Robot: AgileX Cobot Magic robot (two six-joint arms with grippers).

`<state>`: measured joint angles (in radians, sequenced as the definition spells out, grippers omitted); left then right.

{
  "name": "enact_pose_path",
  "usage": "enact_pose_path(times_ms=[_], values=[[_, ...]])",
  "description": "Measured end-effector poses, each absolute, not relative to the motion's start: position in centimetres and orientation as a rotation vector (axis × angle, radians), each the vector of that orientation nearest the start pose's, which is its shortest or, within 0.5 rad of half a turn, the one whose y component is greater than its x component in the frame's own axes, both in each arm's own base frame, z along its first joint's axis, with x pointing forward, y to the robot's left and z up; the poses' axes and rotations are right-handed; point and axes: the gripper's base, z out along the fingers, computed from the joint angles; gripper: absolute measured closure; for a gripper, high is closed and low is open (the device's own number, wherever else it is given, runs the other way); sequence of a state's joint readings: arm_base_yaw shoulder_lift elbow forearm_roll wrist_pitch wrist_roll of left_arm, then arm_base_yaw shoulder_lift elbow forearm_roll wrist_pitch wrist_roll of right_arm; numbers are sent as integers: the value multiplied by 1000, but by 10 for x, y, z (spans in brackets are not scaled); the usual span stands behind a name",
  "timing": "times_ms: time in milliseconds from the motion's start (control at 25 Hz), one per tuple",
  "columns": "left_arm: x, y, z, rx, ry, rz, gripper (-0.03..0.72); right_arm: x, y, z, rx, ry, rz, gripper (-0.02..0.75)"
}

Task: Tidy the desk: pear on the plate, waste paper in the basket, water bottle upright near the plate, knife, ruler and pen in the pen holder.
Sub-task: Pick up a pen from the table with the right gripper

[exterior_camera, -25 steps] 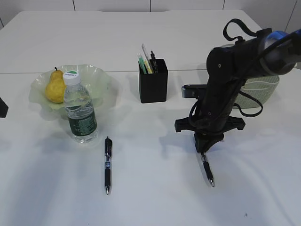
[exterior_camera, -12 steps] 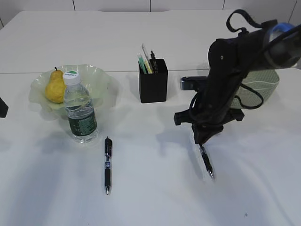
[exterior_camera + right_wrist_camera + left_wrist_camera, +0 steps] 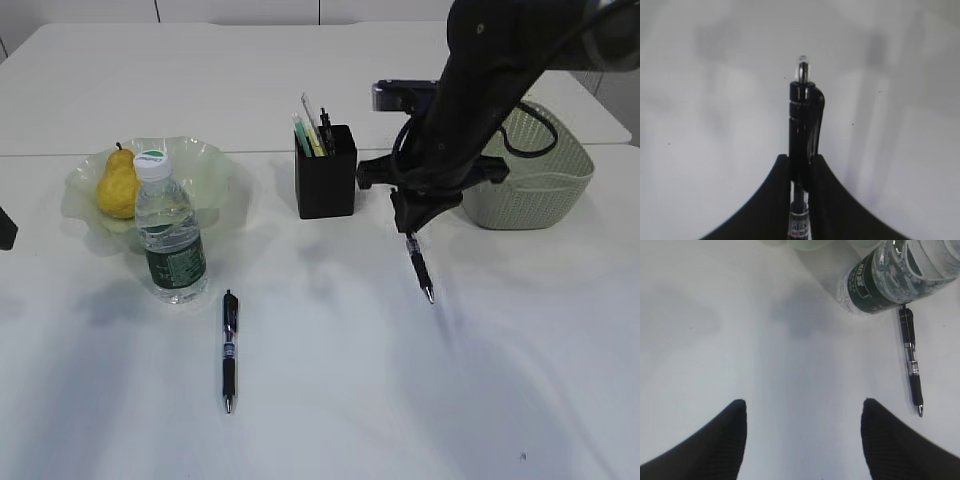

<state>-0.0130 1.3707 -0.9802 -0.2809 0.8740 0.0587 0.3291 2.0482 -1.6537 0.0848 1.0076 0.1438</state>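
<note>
A second pen (image 3: pixel 229 350) is lying on the table (image 3: pixel 330 400) at lower left. The left end effector (image 3: pixel 804 412) is hovering with jaws apart near the bottle (image 3: pixel 170 235). At centre right, the right end effector (image 3: pixel 412 226) is clamping a pen (image 3: pixel 419 266), tip hanging downward. Behind are sitting the holder (image 3: pixel 326 172), the pear (image 3: pixel 117 185) on its plate (image 3: pixel 215 170), and the basket (image 3: pixel 530 170) at upper right.

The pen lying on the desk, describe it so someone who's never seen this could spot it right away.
Find the upright water bottle in front of the green plate. Just right of its base, a black pen lies flat on the white desk, tip toward the camera. The other loose pen hangs from the right gripper.
</note>
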Motion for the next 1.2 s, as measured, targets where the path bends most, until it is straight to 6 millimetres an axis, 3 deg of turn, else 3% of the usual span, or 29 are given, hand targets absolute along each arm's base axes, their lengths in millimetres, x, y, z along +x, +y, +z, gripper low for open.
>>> enact_pose_path(times_ms=[440,800,1200], values=[[263,-23,272,-90,2725,-332,182,413,149,268,-252,2757,251,691],[263,-23,272,-90,2725,-332,182,420,152,283,-332,2652,253,748],[263,-23,272,-90,2725,-332,182,422,152,285,-338,2620,255,750]])
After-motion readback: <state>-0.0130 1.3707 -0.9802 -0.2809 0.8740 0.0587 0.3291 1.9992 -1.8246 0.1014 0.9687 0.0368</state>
